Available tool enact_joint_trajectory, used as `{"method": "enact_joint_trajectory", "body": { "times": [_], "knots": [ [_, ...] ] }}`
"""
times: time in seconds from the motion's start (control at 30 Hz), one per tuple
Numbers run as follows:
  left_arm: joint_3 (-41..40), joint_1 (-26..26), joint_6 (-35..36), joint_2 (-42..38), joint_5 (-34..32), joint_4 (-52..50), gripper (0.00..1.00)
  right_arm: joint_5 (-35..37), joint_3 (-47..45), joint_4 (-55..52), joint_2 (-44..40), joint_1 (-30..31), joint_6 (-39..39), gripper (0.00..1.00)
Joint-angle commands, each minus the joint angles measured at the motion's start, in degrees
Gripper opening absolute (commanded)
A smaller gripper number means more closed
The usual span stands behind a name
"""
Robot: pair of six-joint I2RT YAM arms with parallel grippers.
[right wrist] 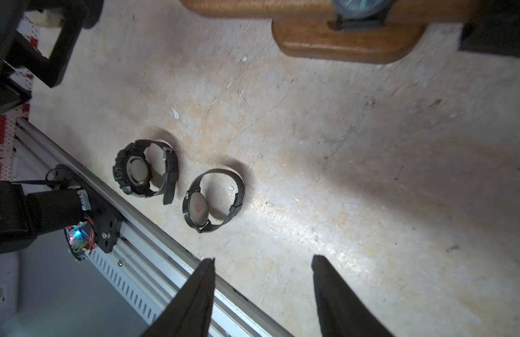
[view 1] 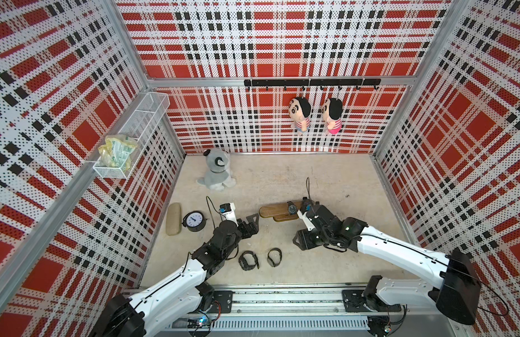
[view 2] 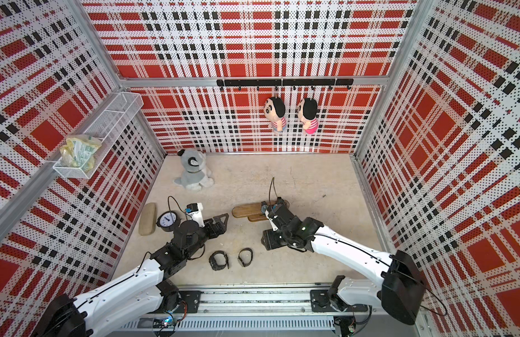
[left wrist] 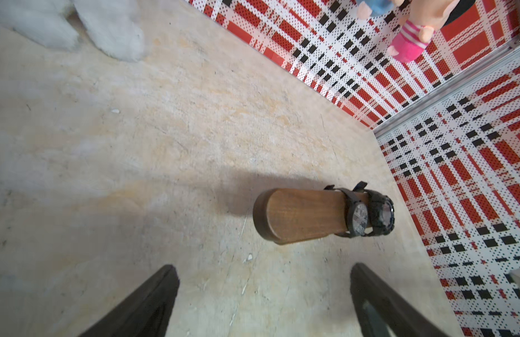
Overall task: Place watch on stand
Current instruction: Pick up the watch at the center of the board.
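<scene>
Your left jaws and right jaws: released, empty; two watches (left wrist: 358, 217) on stand (left wrist: 305, 216); chunky watch (right wrist: 137, 173), slim watch (right wrist: 196, 208) lying on surface (right wrist: 369, 175)

My left gripper (left wrist: 264, 270) hangs with jaws spread wide — my right gripper (right wrist: 263, 259) holds its jaws narrower, both empty.

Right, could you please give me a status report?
Left gripper and right gripper open, empty. Two black watches around brown wooden T-shaped stand. Chunky black watch and slim black watch loose on beige table. Nothing blocking them.
</scene>
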Motion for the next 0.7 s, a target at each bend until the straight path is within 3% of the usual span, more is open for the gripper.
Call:
{"method": "enact_joint_trajectory", "body": {
  "times": [0.0, 0.3, 0.67],
  "knots": [
    [-0.84, -2.46, -2.96, -1.19, -2.0, -2.88, 0.95, -0.13, -0.12, 3.95, 3.36, 2.89, 2.02, 0.57],
    [-1.59, -7.1, -8.15, -4.38, -4.65, -8.7, 0.98, -2.07, 3.51, 7.14, 13.44, 4.63, -3.98, 0.52],
    [-4.05, -7.63, -11.88, -15.46, -5.18, -13.53, 0.98, -2.34, 4.96, 10.35, 19.98, 4.81, -4.67, 0.41]
  ]
}}
